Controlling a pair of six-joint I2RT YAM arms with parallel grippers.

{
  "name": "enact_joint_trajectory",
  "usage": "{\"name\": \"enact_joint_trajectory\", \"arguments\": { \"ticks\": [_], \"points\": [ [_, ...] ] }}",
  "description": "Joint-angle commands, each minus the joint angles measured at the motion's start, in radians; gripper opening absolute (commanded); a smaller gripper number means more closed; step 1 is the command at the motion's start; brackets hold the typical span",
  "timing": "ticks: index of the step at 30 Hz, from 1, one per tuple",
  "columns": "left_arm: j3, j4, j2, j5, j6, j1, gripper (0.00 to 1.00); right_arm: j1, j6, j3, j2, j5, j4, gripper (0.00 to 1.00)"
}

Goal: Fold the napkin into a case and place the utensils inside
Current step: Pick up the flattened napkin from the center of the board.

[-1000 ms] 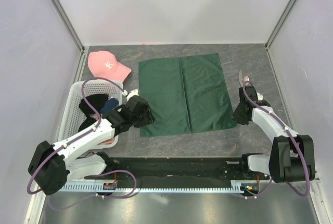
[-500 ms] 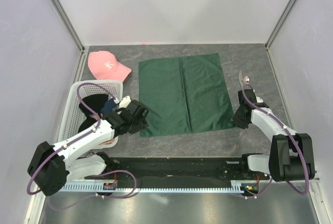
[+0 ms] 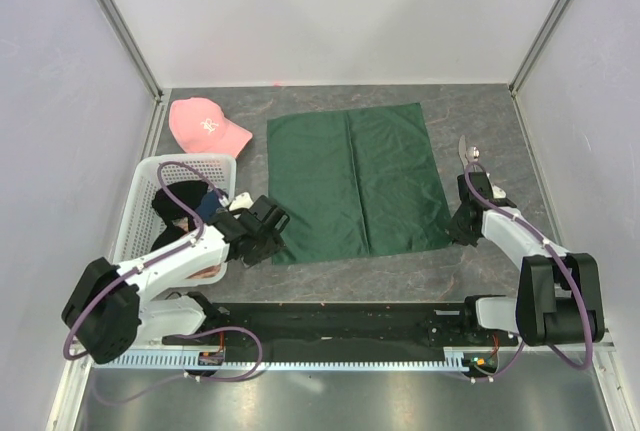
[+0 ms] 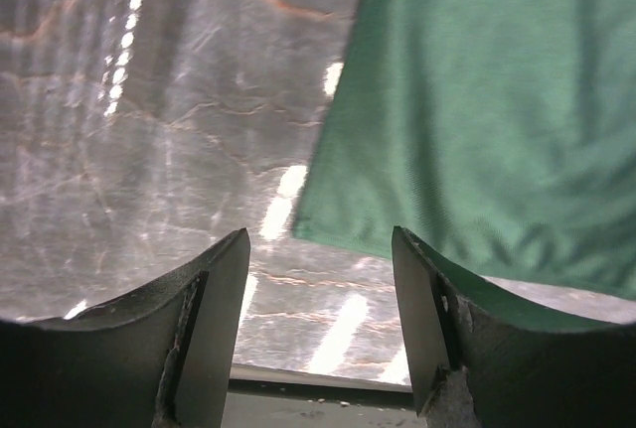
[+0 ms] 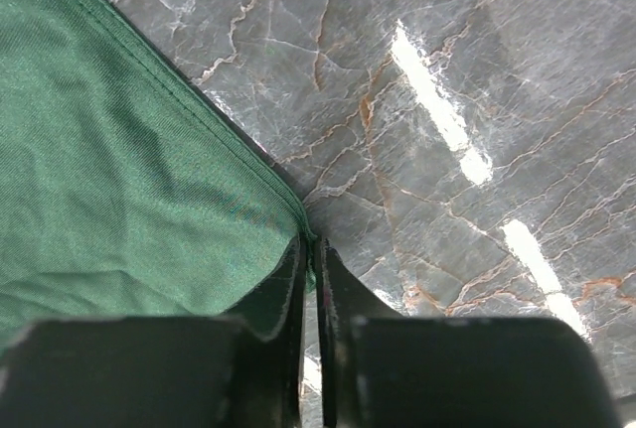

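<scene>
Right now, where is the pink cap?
In the top view, the pink cap lies in the far left corner, just beyond the white basket and left of the green napkin.

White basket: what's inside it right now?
A black garment with a bit of blue cloth beside it lies in the white basket. The left arm crosses the basket's near end, hiding whatever lies there.

Nothing legible; emblem on pink cap [image 3: 207, 124] unreadable.
</scene>
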Motion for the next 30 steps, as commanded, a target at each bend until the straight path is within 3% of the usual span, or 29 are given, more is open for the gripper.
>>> {"name": "enact_joint_trajectory", "arguments": {
  "ticks": [1, 7, 23, 30],
  "points": [
    [0.012, -0.04, 0.052, -0.021, -0.059, 0.003, 0.65, -0.001, 0.015, -0.047, 0.0, -0.017, 0.035, 0.04],
    [0.015, -0.043, 0.08, -0.003, -0.059, -0.011, 0.47, -0.001, 0.023, -0.055, -0.028, -0.026, 0.046, 0.0],
    [0.013, 0.015, 0.175, -0.024, -0.1, -0.03, 0.46, -0.001, 0.024, -0.055, -0.054, -0.051, 0.05, 0.0],
    [-0.011, 0.05, 0.226, -0.027, -0.109, -0.033, 0.4, -0.001, 0.028, -0.056, -0.054, -0.058, 0.05, 0.0]
  ]
}}
